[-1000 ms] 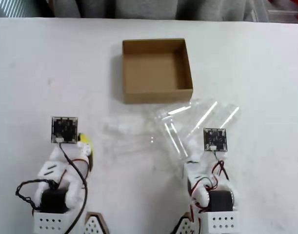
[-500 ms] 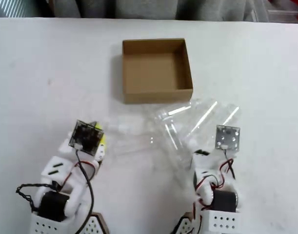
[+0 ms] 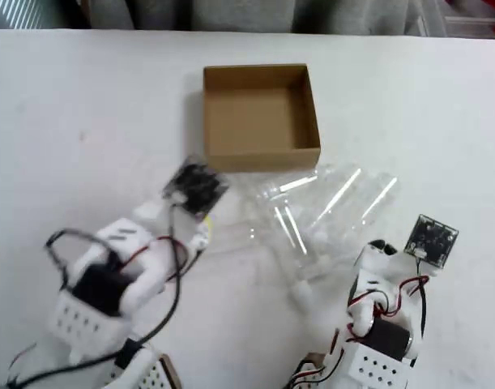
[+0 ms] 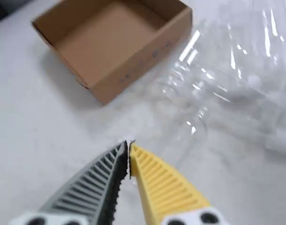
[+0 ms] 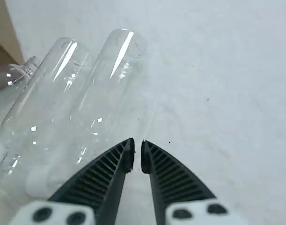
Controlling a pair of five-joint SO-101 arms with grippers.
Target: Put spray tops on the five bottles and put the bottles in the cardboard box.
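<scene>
The cardboard box (image 3: 261, 113) is being presented open-topped on the white table (image 3: 69, 121). The clear bottles (image 3: 328, 211) are being left on their sides in a loose cluster just in front of the box's near wall, outside it.

Against the earlier frames, the left arm (image 3: 117, 275) is being swung inward from the near left of the table, its wrist now just beside the box's near left corner. The left gripper (image 4: 129, 149) is being held fully closed, tips meeting, with nothing gripped.

The right arm (image 3: 381, 304) is being swung outward to the cluster's right side. The right gripper (image 5: 136, 149) is being held closed to a thin slit, nothing gripped, pointing past two bottles lying side by side.
</scene>
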